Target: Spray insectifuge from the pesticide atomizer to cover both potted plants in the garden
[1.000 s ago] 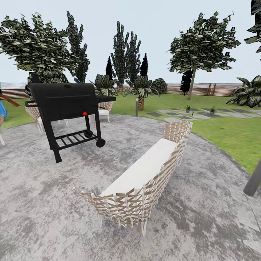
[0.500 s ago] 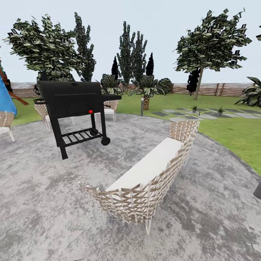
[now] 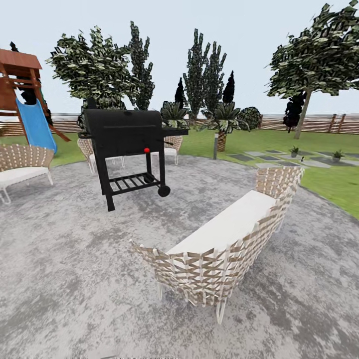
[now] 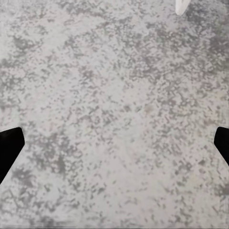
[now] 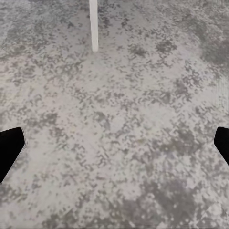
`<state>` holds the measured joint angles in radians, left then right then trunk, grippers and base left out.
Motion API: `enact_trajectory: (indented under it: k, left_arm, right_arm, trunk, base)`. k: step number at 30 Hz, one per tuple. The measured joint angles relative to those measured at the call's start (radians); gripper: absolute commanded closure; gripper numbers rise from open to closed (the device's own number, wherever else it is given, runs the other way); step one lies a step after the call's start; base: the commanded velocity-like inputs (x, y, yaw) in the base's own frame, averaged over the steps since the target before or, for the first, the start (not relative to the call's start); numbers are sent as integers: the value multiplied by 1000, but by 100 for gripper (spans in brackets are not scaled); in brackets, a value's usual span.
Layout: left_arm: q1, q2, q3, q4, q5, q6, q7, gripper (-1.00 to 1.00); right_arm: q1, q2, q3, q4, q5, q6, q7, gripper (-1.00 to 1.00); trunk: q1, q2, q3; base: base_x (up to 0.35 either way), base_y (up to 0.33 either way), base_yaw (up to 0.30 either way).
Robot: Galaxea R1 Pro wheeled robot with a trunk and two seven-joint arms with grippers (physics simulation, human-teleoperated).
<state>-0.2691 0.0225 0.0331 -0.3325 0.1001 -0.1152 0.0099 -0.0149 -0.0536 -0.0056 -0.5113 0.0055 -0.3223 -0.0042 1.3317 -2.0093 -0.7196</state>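
Far off at the right of the head view, two potted plants [image 3: 294, 149] [image 3: 337, 154] stand as small green rosettes among the grey stepping stones [image 3: 271, 157] on the garden lawn [image 3: 329, 182]. At this distance I cannot make out the pesticide atomizer. In the left wrist view my left gripper [image 4: 114, 148] is open, its black fingertips [image 4: 9, 148] at the picture's two sides over speckled grey paving. My right gripper [image 5: 114, 148] is open the same way, with nothing between its fingertips [image 5: 10, 149].
A woven wicker sofa [image 3: 229, 239] stands close ahead on the round grey patio [image 3: 75, 259]. A black grill [image 3: 128, 149] on wheels is behind it, with wicker chairs [image 3: 22, 167] at the left. A playset with a blue slide [image 3: 35, 124], trees and a brown fence [image 3: 319, 122] ring the lawn.
The whole head view has swung left: sofa, grill and potted plants have slid right in the picture, and the playset with the slide has come into sight. Nothing itself has moved.
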Motion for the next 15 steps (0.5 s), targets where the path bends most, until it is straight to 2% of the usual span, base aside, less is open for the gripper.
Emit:
enact_trajectory:
  k: [15]
  left_arm:
    - [0, -2, -1, 0, 0, 1, 0, -100]
  right_arm:
    - [0, 0, 0, 0, 0, 0, 0, -100]
  trunk:
    - [58, -105, -47]
  base:
    - [0, 0, 273]
